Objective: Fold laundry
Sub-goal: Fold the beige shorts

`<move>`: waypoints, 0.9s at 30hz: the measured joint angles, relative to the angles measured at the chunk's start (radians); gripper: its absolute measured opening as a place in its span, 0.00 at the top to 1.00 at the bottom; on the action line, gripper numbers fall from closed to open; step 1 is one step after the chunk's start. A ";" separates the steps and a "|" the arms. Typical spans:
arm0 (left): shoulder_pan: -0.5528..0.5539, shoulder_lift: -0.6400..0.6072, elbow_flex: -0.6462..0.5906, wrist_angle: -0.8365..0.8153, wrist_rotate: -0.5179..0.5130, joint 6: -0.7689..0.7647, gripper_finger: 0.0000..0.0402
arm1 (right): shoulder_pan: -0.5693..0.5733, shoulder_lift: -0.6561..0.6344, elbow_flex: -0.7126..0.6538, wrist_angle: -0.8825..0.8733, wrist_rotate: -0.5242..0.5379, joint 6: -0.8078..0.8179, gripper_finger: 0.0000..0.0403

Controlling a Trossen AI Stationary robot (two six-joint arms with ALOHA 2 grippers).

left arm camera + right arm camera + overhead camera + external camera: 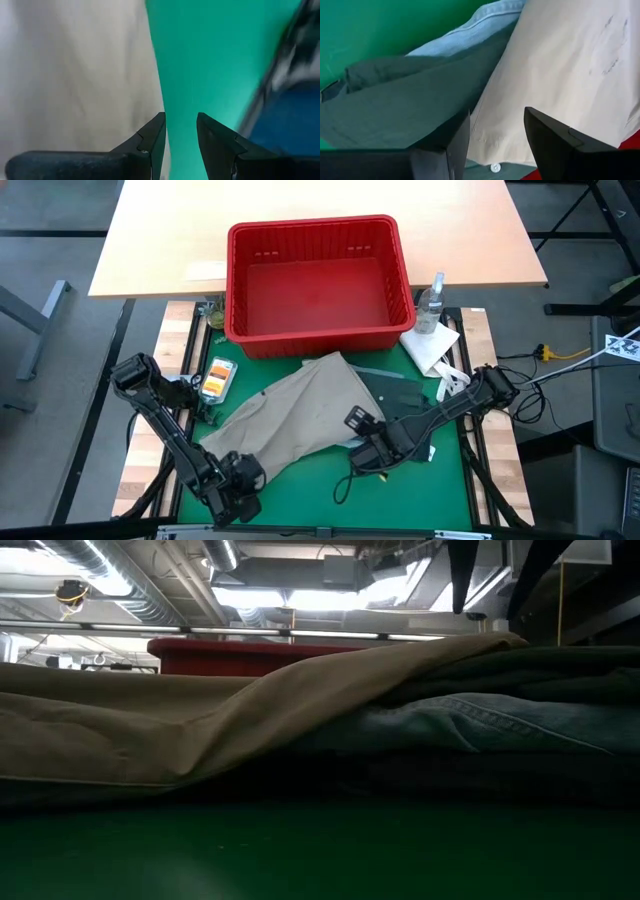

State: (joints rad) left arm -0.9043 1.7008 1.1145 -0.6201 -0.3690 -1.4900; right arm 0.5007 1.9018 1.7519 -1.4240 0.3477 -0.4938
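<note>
Khaki garment (290, 415) spread flat for folding; left gripper (180, 132) at its near edge, right gripper (495, 135) over it — both open, empty.

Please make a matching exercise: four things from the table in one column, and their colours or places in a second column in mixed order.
Things:
1. basket
2. khaki piece
3. spray bottle
4. mat

Descriptions:
A. green, under the clothes
B. red, empty, at the far side of the table
C. beige, spread across the middle
D. clear, standing right of the basket

Pairs: 1-B, 2-C, 3-D, 4-A
</note>
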 joint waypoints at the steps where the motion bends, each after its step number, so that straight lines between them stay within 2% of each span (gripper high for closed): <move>1: 0.000 0.000 0.000 0.000 0.059 -0.013 0.74 | 0.000 0.000 0.000 0.008 0.000 0.000 0.54; 4: -0.001 0.000 0.000 -0.006 0.143 -0.053 0.74 | -0.003 0.000 0.000 0.039 0.000 0.000 0.54; 12: -0.002 0.018 0.000 -0.061 0.107 -0.079 0.74 | -0.003 0.000 0.000 0.092 0.000 0.000 0.54; 19: -0.006 0.130 0.000 -0.013 0.249 -0.080 0.74 | -0.003 0.000 0.000 0.091 0.000 0.000 0.54; 27: -0.012 0.148 0.002 -0.004 0.254 -0.080 0.74 | 0.000 0.000 0.000 0.080 0.000 0.000 0.54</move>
State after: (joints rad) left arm -0.9165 1.8485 1.1165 -0.6243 -0.1145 -1.5696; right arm 0.5003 1.9018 1.7519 -1.3438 0.3473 -0.4942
